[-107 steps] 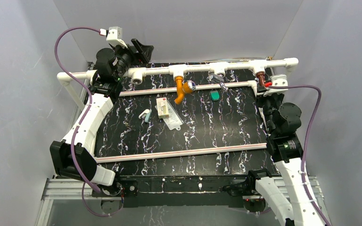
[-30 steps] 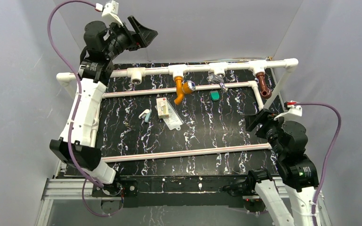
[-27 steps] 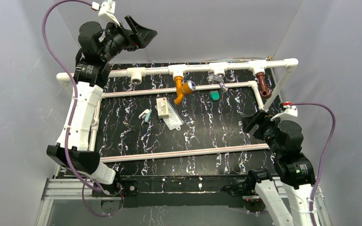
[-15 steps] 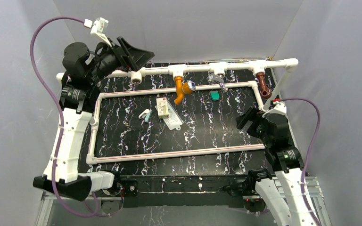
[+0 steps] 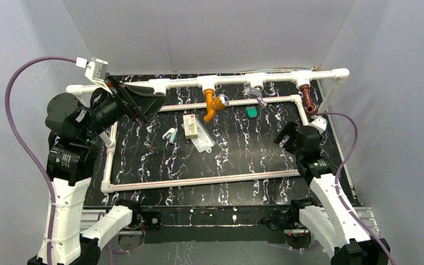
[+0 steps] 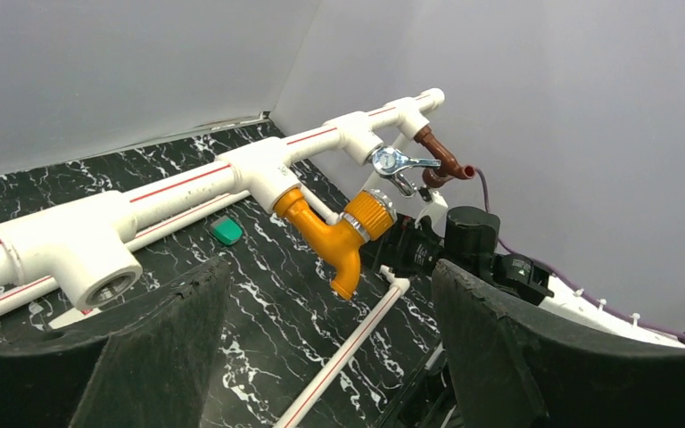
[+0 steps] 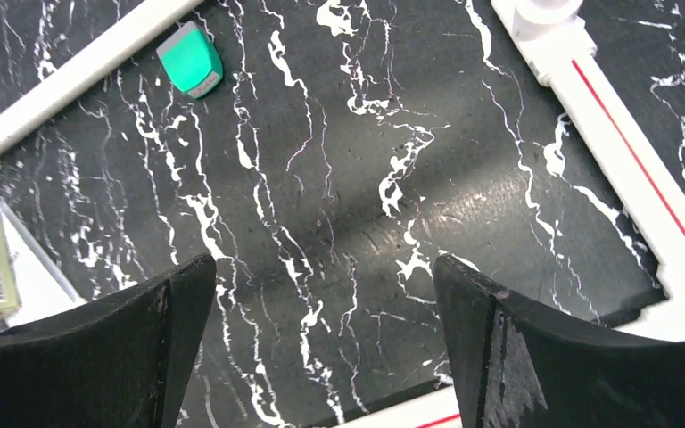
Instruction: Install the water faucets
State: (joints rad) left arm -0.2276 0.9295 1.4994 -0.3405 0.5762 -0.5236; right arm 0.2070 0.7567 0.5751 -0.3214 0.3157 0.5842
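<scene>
An orange faucet [image 5: 214, 105] hangs from a tee on the back white pipe [image 5: 232, 80]; the left wrist view shows the same orange faucet [image 6: 334, 236] with its round knob. A dark reddish-brown faucet [image 5: 308, 99] hangs from the rightmost tee, and this brown faucet [image 6: 443, 153] shows far off in the left wrist view. My left gripper [image 5: 155, 99] hovers open at the left, beside an empty tee [image 5: 159, 86], with nothing between its fingers [image 6: 169, 339]. My right gripper [image 5: 287, 135] stands open above the black mat [image 7: 339, 178], holding nothing.
A chrome tap [image 5: 255, 93] sits on the tee between the two faucets. A green block [image 5: 251, 112] lies on the mat below it. A small box [image 5: 190, 126], a clear bag [image 5: 203, 141] and a small white piece [image 5: 169, 134] lie mid-mat. White frame pipes [image 5: 204, 180] ring the mat.
My left arm swung up from the back-left corner to beside the empty tee. My right arm drew back from the brown faucet, and its jaws widened.
</scene>
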